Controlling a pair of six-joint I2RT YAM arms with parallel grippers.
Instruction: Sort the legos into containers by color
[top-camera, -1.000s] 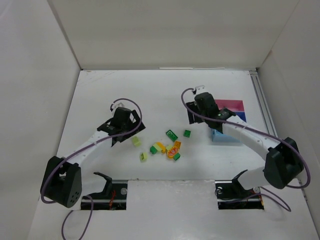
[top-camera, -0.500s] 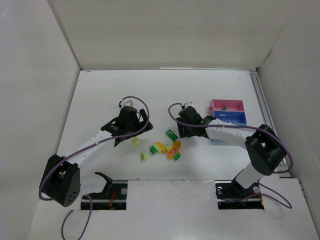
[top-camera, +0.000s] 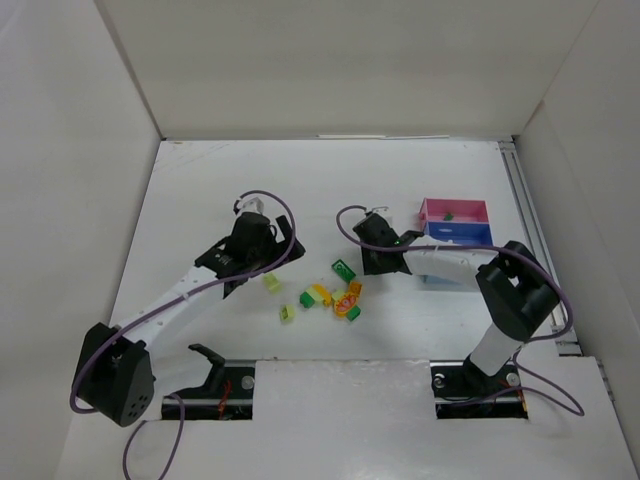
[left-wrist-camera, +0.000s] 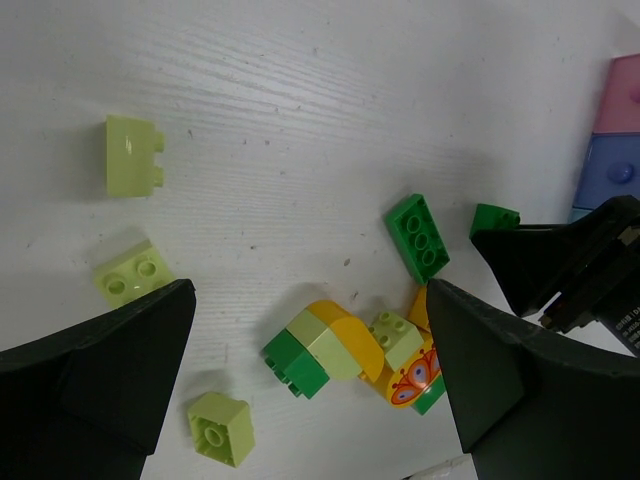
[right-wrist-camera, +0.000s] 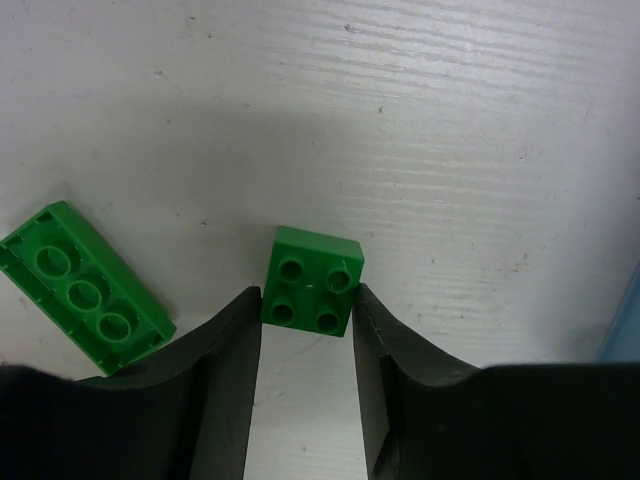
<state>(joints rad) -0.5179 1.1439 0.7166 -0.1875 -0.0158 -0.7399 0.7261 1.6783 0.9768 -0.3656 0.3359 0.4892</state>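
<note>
My right gripper (right-wrist-camera: 306, 300) is low on the table, its jaws closed against both sides of a dark green square lego (right-wrist-camera: 312, 280). A longer dark green lego (right-wrist-camera: 85, 290) lies to its left. In the top view the right gripper (top-camera: 372, 260) hides the square lego. My left gripper (left-wrist-camera: 308, 300) is open above a clump of green, pale and orange legos (left-wrist-camera: 335, 350). Pale yellow-green legos (left-wrist-camera: 133, 167) lie loose around it. The pink tray (top-camera: 468, 205) holds one green lego (top-camera: 449, 214). The dark blue tray (top-camera: 462, 234) adjoins it. The light blue tray (top-camera: 440, 277) is partly hidden by the right arm.
White walls enclose the table on the left, back and right. A rail (top-camera: 522, 200) runs along the table's right edge. Loose legos (top-camera: 318, 295) lie between the two arms in the middle of the table.
My right arm swung left from over the trays and dropped onto the square green lego. My left gripper shifted slightly right and forward.
</note>
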